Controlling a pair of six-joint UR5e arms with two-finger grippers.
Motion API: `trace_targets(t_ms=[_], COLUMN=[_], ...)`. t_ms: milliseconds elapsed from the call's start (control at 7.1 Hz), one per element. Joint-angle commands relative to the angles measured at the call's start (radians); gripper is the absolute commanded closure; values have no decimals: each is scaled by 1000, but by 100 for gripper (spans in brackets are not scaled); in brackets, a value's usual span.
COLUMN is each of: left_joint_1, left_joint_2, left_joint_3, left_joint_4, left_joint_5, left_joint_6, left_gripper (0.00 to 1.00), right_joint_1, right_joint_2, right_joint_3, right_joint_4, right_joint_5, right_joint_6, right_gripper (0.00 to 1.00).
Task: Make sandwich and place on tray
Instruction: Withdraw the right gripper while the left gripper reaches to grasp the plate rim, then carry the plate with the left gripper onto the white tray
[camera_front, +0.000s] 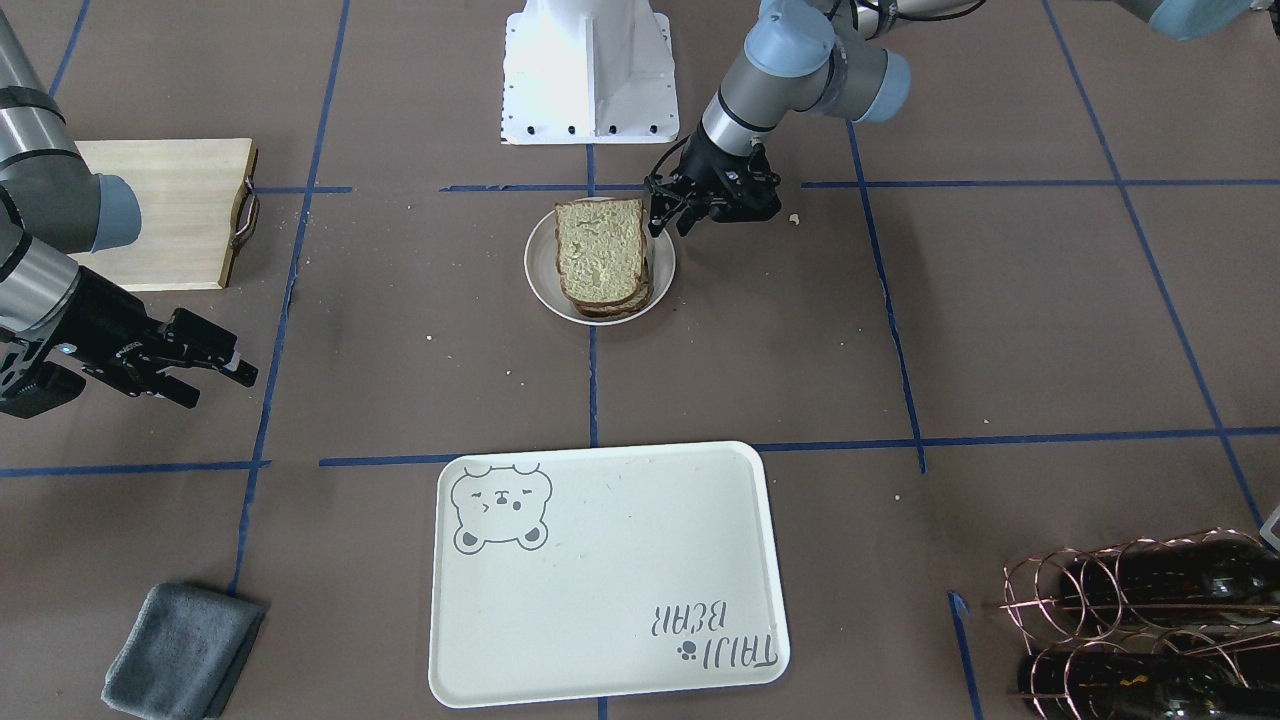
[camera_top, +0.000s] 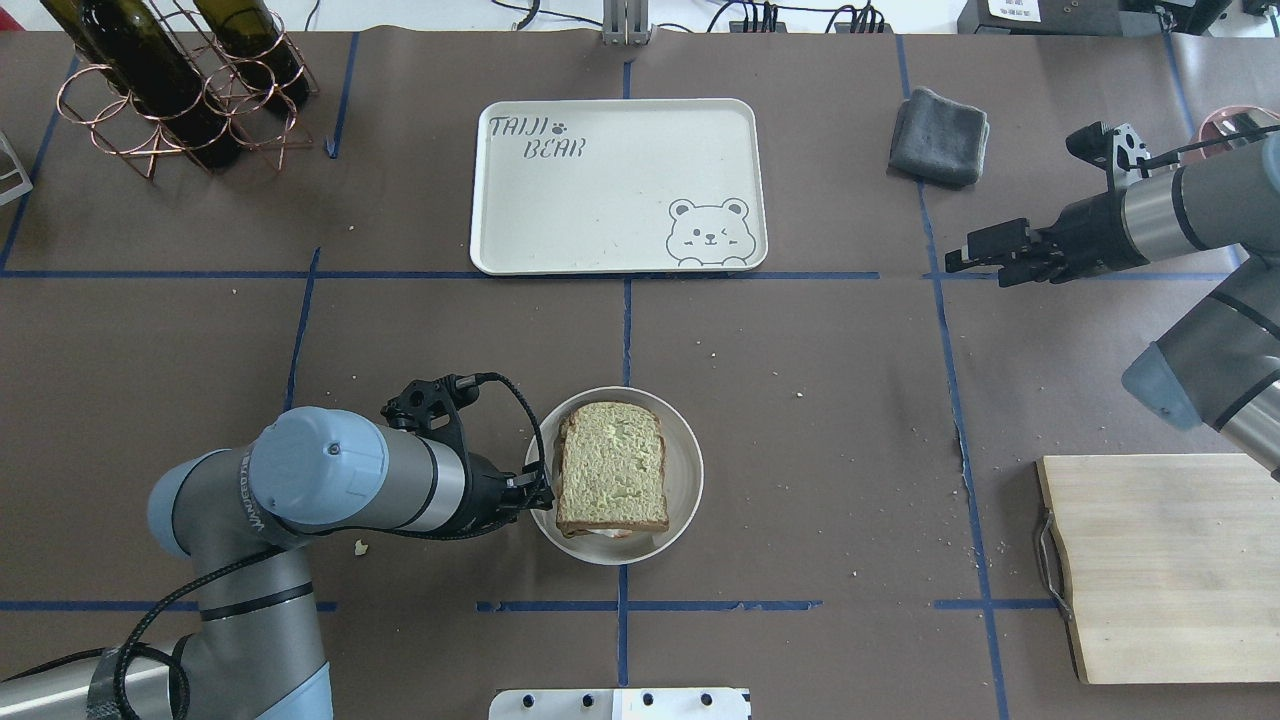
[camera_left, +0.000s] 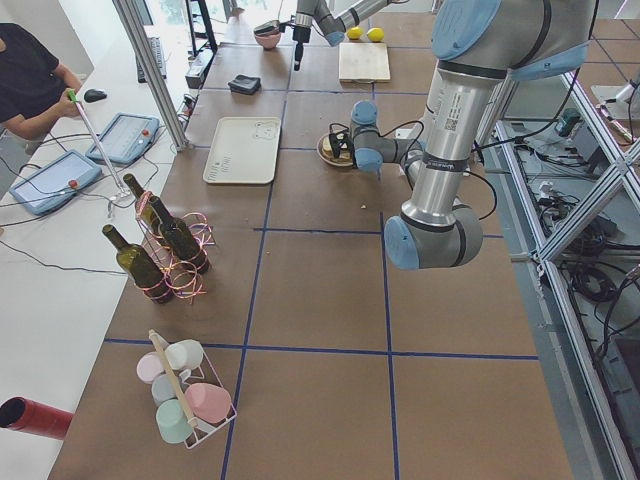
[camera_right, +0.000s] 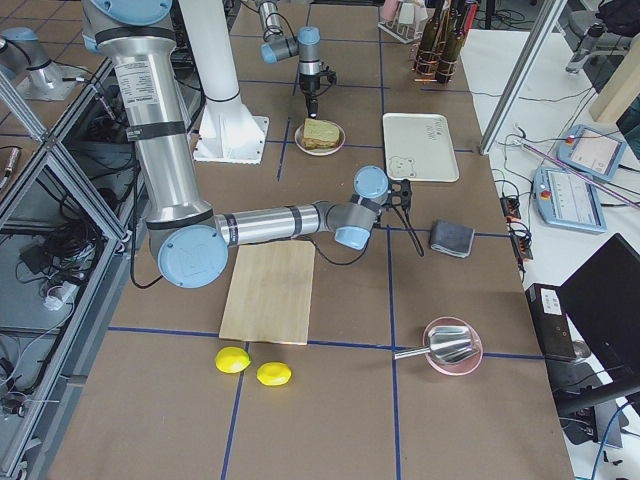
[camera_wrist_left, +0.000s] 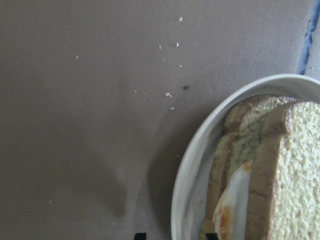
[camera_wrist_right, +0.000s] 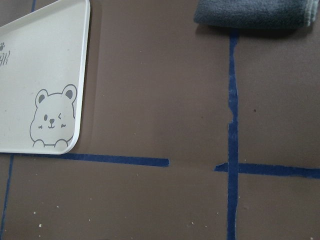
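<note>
The sandwich (camera_top: 610, 480) is two tan bread slices with a fried egg (camera_wrist_left: 231, 202) between them. It lies on a small round white plate (camera_top: 685, 470). It also shows in the front view (camera_front: 600, 250). My left gripper (camera_top: 540, 492) is open at the plate's left edge, one fingertip on each side of the rim (camera_wrist_left: 182, 200). It also shows in the front view (camera_front: 672, 218). The white bear tray (camera_top: 600, 200) lies empty beyond the plate, and in the front view (camera_front: 610, 580). My right gripper (camera_top: 965, 258) is open and empty, far right of the tray, and shows in the front view (camera_front: 215, 378).
A grey folded cloth (camera_top: 940, 135) lies right of the tray. A wooden board (camera_top: 1160, 565) with a metal handle sits at the near right. A copper rack with wine bottles (camera_top: 170, 85) stands at the far left. Crumbs dot the brown table.
</note>
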Motion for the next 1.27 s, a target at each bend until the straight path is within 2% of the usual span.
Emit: trace_targets(t_ms=[0, 282, 704, 986, 1127], left_joint_1=[-3, -3, -1, -1, -1], left_joint_2=[-4, -31, -47, -48, -48], left_joint_3=[16, 41, 72, 78, 84], left_joint_4=[-3, -7, -9, -10, -15], left_joint_5=[7, 22, 19, 19, 19], left_joint_6=[2, 4, 4, 4, 4], left_gripper=[55, 65, 70, 84, 100], right_joint_1=[-8, -10, -11, -15, -15], right_joint_2=[-5, -12, -16, -21, -21], right_joint_3=[0, 2, 3, 3, 3], right_joint_4=[0, 2, 5, 6, 9], right_joint_5=[-1, -14, -14, -14, -14], right_joint_6=[0, 0, 0, 0, 0], right_gripper=[0, 0, 0, 0, 0])
